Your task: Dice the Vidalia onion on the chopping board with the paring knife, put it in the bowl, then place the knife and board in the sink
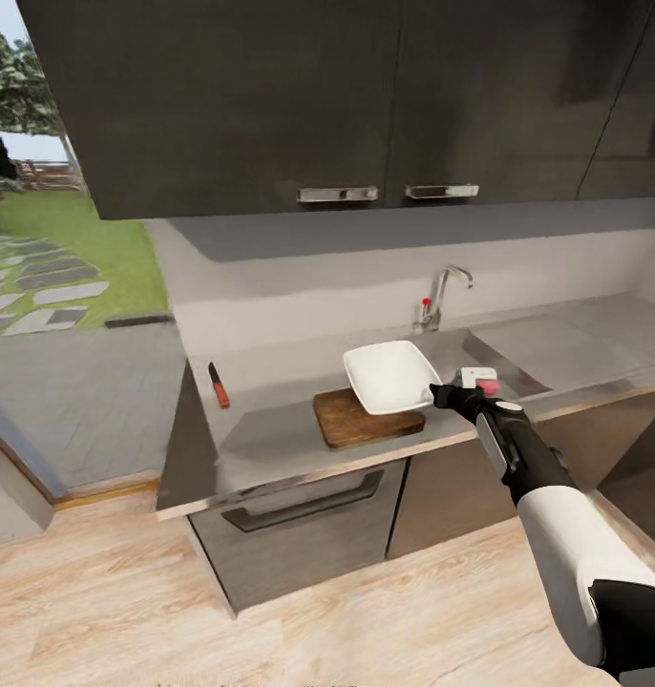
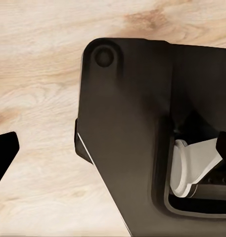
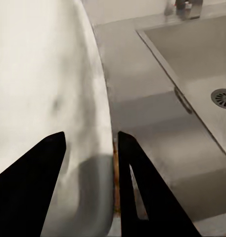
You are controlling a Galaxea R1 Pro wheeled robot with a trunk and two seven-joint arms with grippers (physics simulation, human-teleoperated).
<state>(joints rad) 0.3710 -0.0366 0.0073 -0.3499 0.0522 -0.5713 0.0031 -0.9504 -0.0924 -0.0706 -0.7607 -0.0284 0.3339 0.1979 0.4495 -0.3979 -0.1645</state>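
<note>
The bowl (image 1: 390,375) is white, the chopping board (image 1: 360,421) brown with darker grain. The paring knife (image 1: 218,385) has a red handle and dark blade. A pinkish-red onion (image 1: 487,386) shows by the grey steel sink (image 1: 518,370), whose chrome tap (image 1: 444,294) bears a red knob. The countertop (image 1: 270,429) is smooth grey; the floor (image 1: 127,592) pale wood-grained.
</note>
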